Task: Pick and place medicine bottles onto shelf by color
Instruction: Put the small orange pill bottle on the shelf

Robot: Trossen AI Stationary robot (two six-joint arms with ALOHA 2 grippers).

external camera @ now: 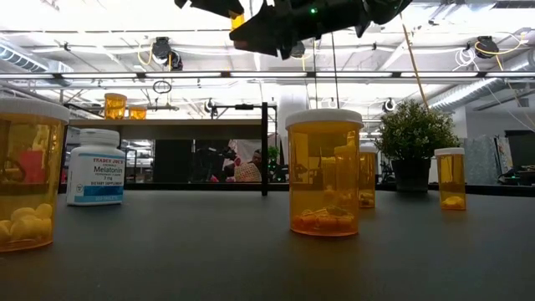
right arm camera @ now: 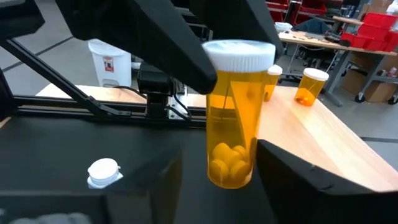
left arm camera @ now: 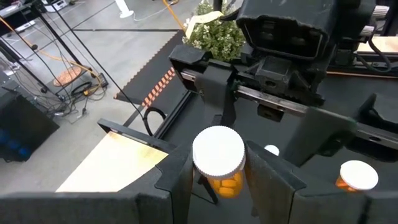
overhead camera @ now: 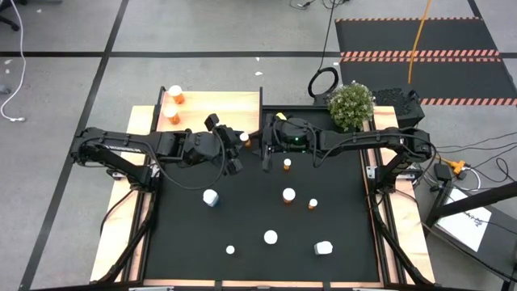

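Presently clamped in the left hand (left arm camera: 217,186): one orange bottle (left arm camera: 217,163), upright, white cap uppermost, lifted clear of the table (overhead camera: 242,218). Gripped on the body just beneath the cap, with fingers pressed against opposite sides.

Flanked lower down by the right hand (right arm camera: 217,186), spread wide to either side of the same bottle, apparently short of contact and holding nothing.

Handling, as a judgement:
- Treat as light and rigid. Expect thin, hard plastic that keeps its shape under moderate pressure.
- Expect a smooth, slippery wall. Close squarely across the cylinder, not on a slant.
- Note the few pills lying at the bottom. Allow for weight sitting low and shifting if tilted.
- Take hold at mid-body, between the pills and the cap. Avoid the cap rim, which is wider and likely to let fingers slide off.
- Keep upright and release only once seated flat, since a tall, narrow base tips easily.

Just beyond the left hand, toward the back of the table: the shelf (overhead camera: 218,105), light wood. Carrying two orange bottles (overhead camera: 174,105) at its far end, standing close together.

Farther off, on the opposite side of both hands: loose bottles (overhead camera: 288,194) scattered across the table, some orange and some white, all well apart from either hand.
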